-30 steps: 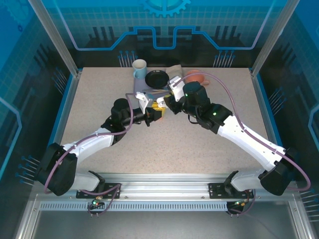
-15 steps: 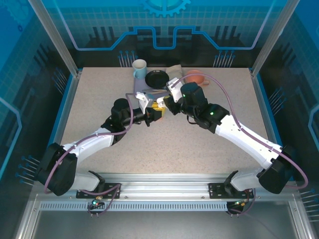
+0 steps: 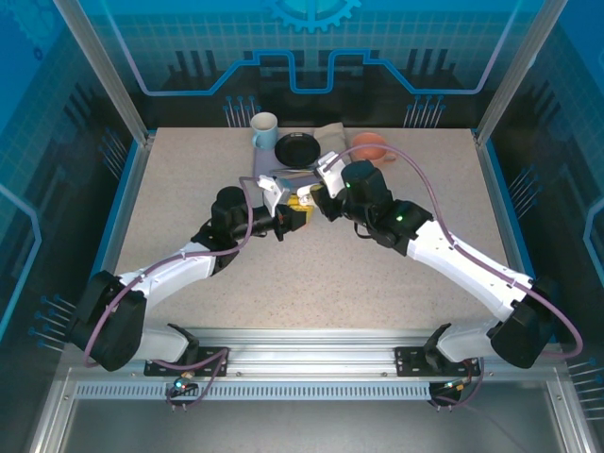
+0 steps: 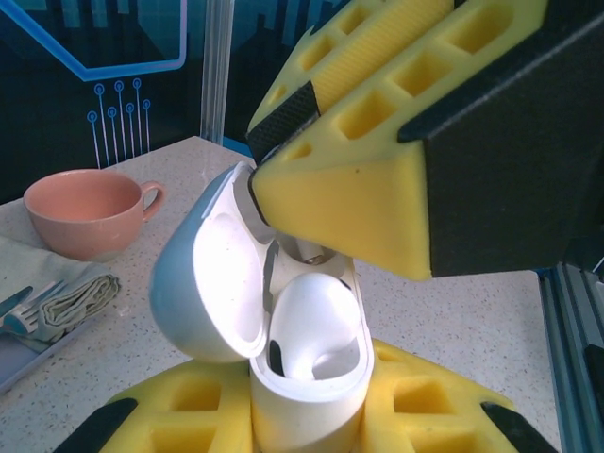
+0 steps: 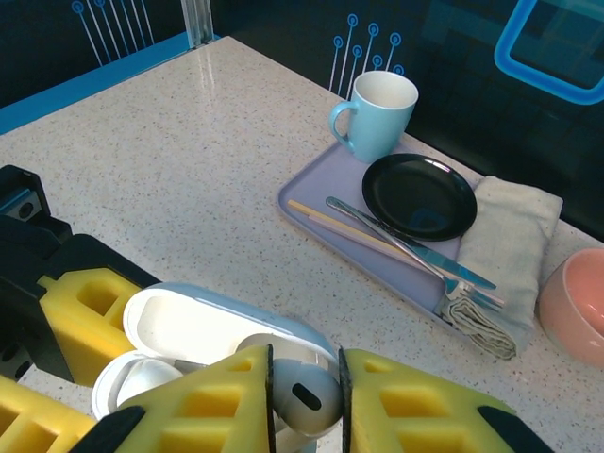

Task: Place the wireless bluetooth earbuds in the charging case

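Pinched between the two yellow pads of the right gripper (image 5: 304, 366) is a small white earbud (image 5: 304, 398). The jaws are closed on it. The earbud is right over the open mouth of the charging case (image 4: 283, 396). I cannot tell if it touches the case.

A second white earbud (image 4: 316, 316) sits down inside the case. The case lid (image 4: 212, 283) is flipped open and leans to one side.

The left gripper (image 3: 294, 217) holds the bottom of the case, with a yellow pad pressed on each side. The case stands up, above the table (image 5: 170, 142).

From the top camera, the two grippers meet near the middle of the table, a bit toward the back.

Behind them lies a pale purple tray (image 5: 321, 189). On it stand a blue mug (image 5: 377, 113) and a black plate (image 5: 420, 196). Chopsticks (image 5: 349, 231) and silver cutlery (image 5: 406, 250) lie on it too. A folded cloth (image 5: 505, 245) is on the right end of the tray, and a pink cup (image 5: 576, 302) is next to the cloth.
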